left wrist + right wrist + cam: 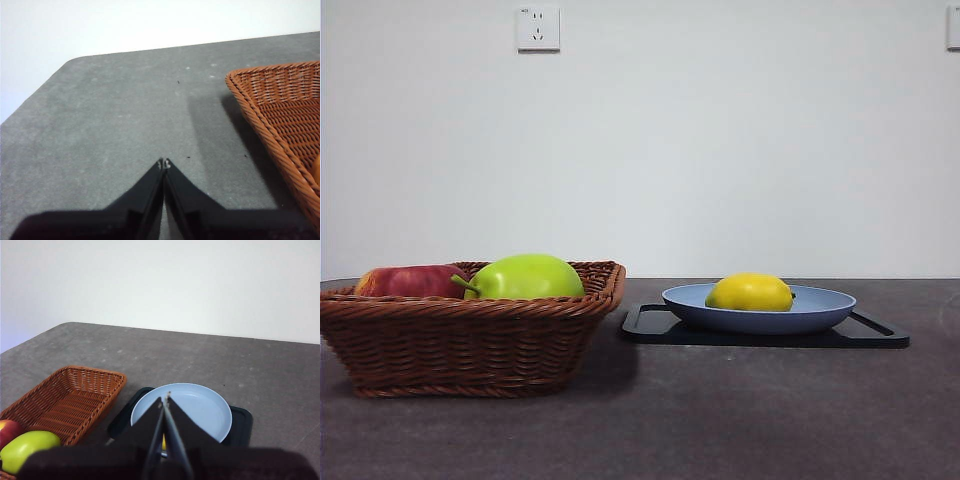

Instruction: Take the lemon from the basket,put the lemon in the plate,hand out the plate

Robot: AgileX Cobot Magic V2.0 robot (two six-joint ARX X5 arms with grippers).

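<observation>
The lemon (750,292) lies in the plate (820,310), just below and ahead of the right tool (165,400), whose jaws are closed and empty, suggesting it is at rest. The left tool (164,164), likewise closed and empty, waits beside the basket (280,115).

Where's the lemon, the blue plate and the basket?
lemon (750,292), front view, middle of its yellow skin.
plate (825,305), front view, raised rim beside the lemon.
basket (460,345), front view, woven front wall.
</observation>
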